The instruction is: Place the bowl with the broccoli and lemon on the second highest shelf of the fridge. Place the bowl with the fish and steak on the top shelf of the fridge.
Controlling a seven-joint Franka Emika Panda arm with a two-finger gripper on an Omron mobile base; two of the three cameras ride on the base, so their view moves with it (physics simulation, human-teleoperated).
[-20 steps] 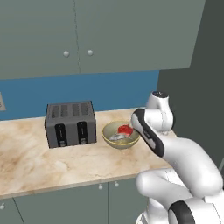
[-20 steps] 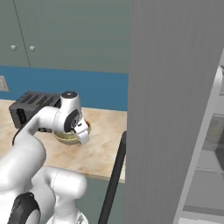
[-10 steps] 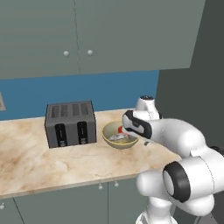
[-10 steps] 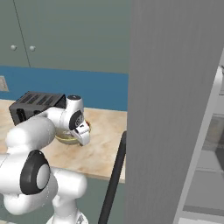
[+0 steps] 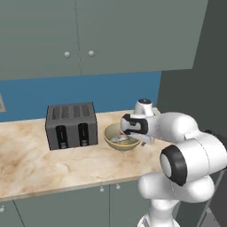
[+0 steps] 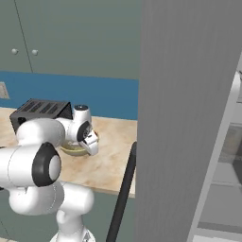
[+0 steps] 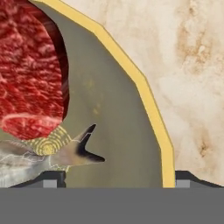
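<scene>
Two dark fingertips of the gripper (image 7: 113, 178) stand wide apart at the bottom of the hand view, straddling the yellow rim of the bowl (image 7: 144, 92), nothing clamped between them. Inside, the steak (image 7: 26, 74) fills the upper left; the fish (image 7: 48, 155) lies lower left, long axis level, tail pointing right. In the left base view the bowl (image 5: 116, 141) sits mid-frame on the counter (image 5: 35, 164), right of the toaster (image 5: 72, 126)

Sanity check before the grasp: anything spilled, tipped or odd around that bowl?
Nothing stands out. The bowl sits upright on the counter beside the toaster, with steak and fish inside and nothing spilled. The gripper straddles its rim.
</scene>
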